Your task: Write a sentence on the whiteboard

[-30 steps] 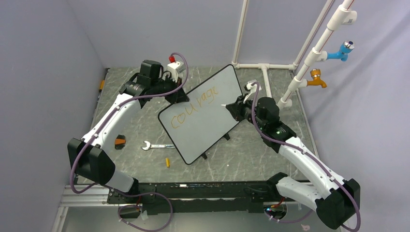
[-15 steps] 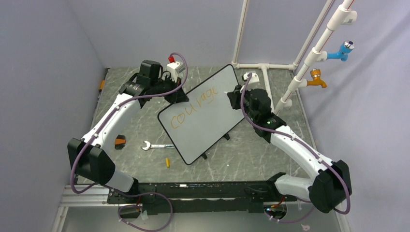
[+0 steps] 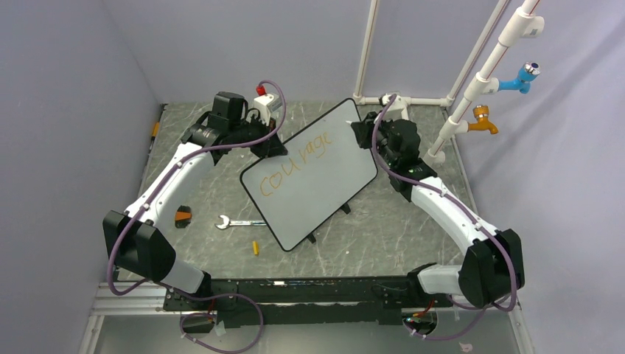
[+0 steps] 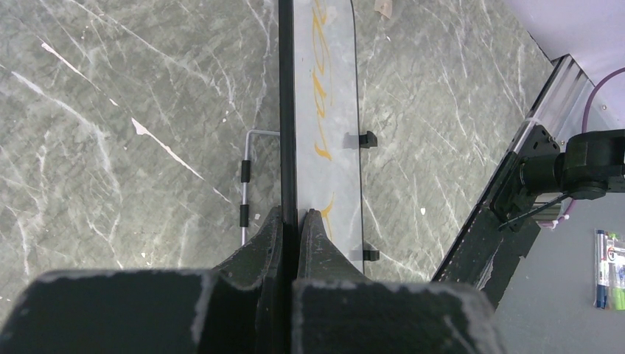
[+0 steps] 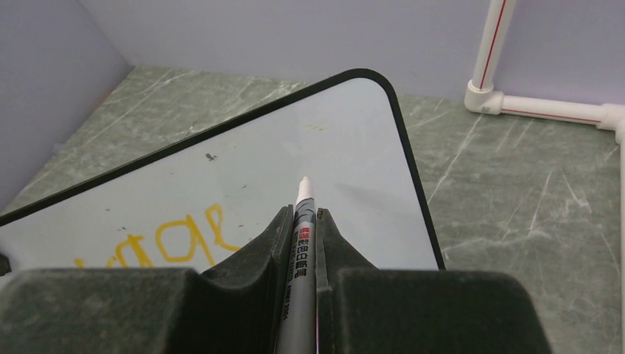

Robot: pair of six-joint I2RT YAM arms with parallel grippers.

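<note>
The whiteboard (image 3: 317,193) stands tilted in the middle of the table, its black rim turned diagonally. Orange letters of the sentence (image 3: 298,158) read "courage" in one row. My left gripper (image 3: 271,147) is shut on the whiteboard's upper left edge; in the left wrist view its jaws (image 4: 290,214) pinch the rim, with the board face (image 4: 324,88) running away. My right gripper (image 3: 362,136) sits by the top right corner, shut on a grey marker (image 5: 301,236). The marker's white tip points over blank board (image 5: 295,140) past the last letters (image 5: 177,240). I cannot tell whether the tip touches.
A wrench (image 3: 237,221), a small orange piece (image 3: 256,248) and an orange-black object (image 3: 183,216) lie left of the board's near corner. A white pipe frame (image 3: 472,92) with blue and orange taps stands at the back right. A red-capped white object (image 3: 263,94) is mounted on the left arm's wrist.
My right arm has swung away from the board's middle right toward its far top right corner, carrying the marker. The left arm and the board have not moved.
</note>
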